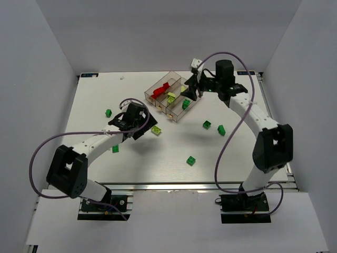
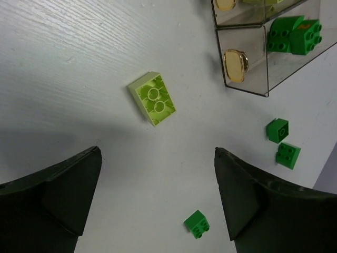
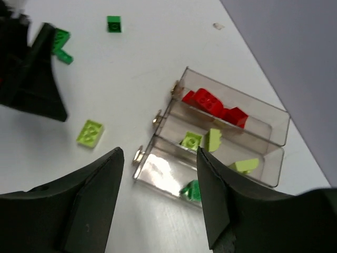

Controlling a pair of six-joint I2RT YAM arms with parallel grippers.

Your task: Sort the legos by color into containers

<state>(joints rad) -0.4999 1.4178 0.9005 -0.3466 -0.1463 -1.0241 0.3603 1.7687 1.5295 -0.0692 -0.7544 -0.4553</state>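
The left arm's two dark fingers (image 2: 58, 195) stand wide apart with nothing between them, low over the white tabletop (image 1: 158, 163). Just ahead of them a pale yellow-green studded plastic brick (image 2: 152, 98) lies upside down, its hollow underside showing. Past it, to the right in the left wrist view, two small dark green plastic bricks (image 2: 277, 130) lie loose near the end of the joined clear smoky plastic trays (image 2: 247, 89), where more dark green bricks (image 2: 295, 36) sit in the closest compartment.

The right arm's dark fingers (image 3: 95, 200) are also apart and hold nothing. They hang over the far end of the trays (image 3: 274, 113), which have three long compartments side by side. In the right wrist view the far compartment holds red bricks (image 3: 213, 105), the middle one pale yellow-green bricks (image 3: 191, 140), and the nearest one a dark green brick (image 3: 192, 191).

From above, five dark green bricks lie scattered on the tabletop: one on each side of the left arm (image 1: 108, 113), two just right of the trays (image 1: 207, 124), and one nearer the arm bases (image 1: 191, 160).
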